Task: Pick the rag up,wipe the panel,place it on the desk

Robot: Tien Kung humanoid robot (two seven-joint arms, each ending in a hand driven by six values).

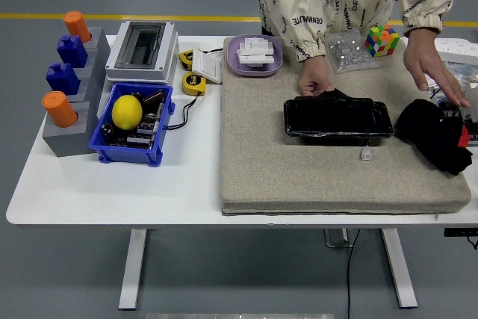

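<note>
A black panel lies on the grey mat, mid-right of the table. A crumpled black rag lies on the mat's right end, just right of the panel. A person at the far side rests one hand on the panel's far edge. Their other hand reaches down over the right end, just above the rag. My right hand is out of view past the right edge. My left arm is out of view.
A purple bowl of white parts, a bag of small parts and a colour cube stand at the mat's far edge. On the left stand a blue bin with a lemon, a grey box and a block rack.
</note>
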